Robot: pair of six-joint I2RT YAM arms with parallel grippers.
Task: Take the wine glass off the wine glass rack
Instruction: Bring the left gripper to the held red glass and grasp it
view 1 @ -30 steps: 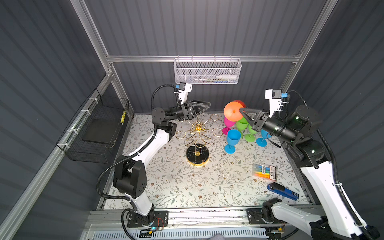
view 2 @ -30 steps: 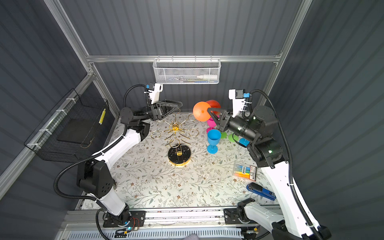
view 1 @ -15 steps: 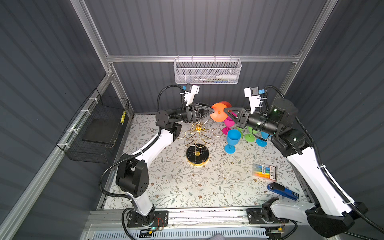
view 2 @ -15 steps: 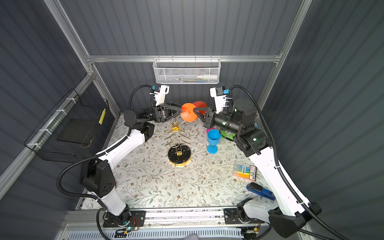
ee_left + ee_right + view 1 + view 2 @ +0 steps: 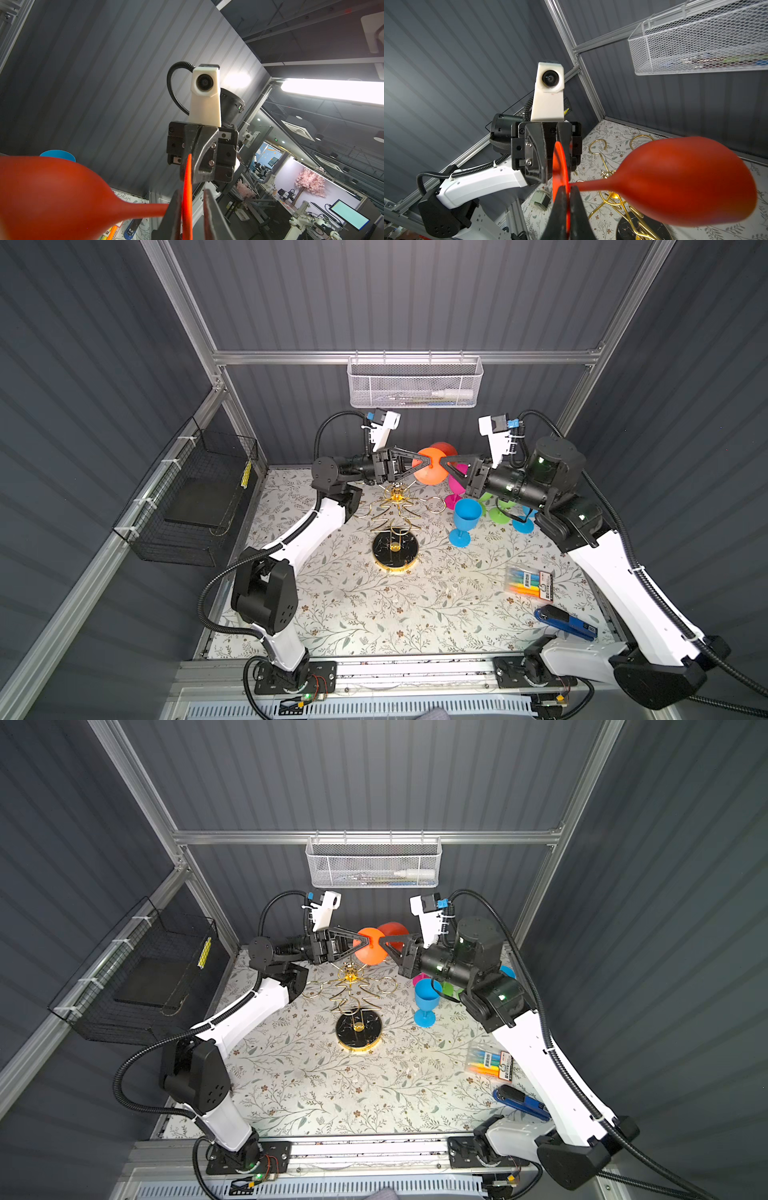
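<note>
Left claw (image 5: 424,463) narrowed round wine glass (image 5: 430,475); basket (image 5: 374,385): marker (image 5: 451,394).

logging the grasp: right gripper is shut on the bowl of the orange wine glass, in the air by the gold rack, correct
Not the bowl: the right gripper is shut on the flat foot of the orange wine glass, and the bowl sticks out free, as the right wrist view shows. The rest holds: the glass is in the air by the gold rack.
</note>
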